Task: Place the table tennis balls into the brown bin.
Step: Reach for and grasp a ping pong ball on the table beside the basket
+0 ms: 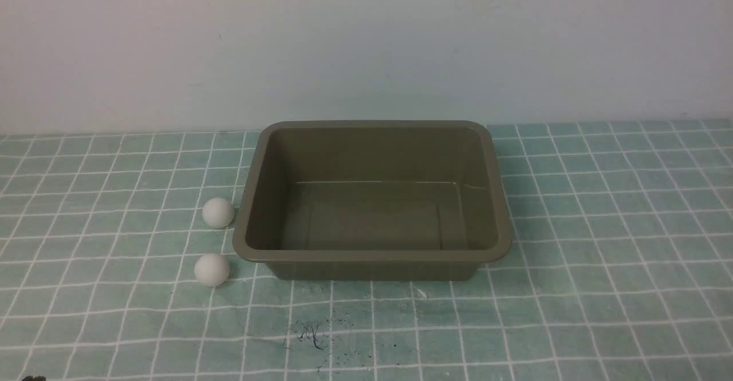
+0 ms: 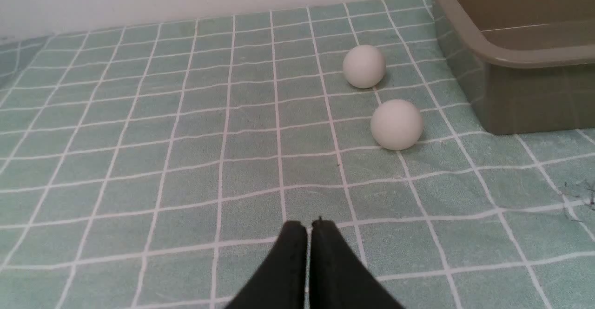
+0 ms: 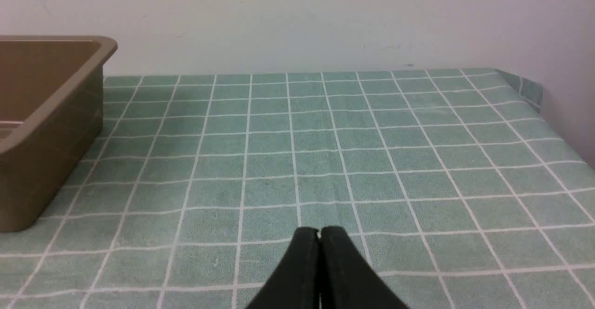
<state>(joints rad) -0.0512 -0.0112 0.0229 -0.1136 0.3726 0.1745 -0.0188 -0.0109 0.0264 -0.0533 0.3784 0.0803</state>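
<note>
A green checked cloth (image 1: 601,289) meets a pale wall (image 1: 366,43) in the front view; the brown bin (image 1: 372,258) sits centre, glossy bottom bare, the far ball (image 1: 218,213) and near ball (image 1: 212,270) at its 9 o'clock. Left wrist view adds the left gripper (image 2: 309,227), pressed closed on nothing, balls at its 1 o'clock. Right wrist view adds the right gripper (image 3: 319,232), likewise closed, empty.

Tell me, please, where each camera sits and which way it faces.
Front view: between the arms, facing forward at the brown bin, far ball and near ball; neither gripper shows.
Left wrist view: on the left arm, past the shut left gripper toward both balls.
Right wrist view: on the right arm, past the shut right gripper over checked cloth toward the wall.
Shared: all three show the bin.
</note>
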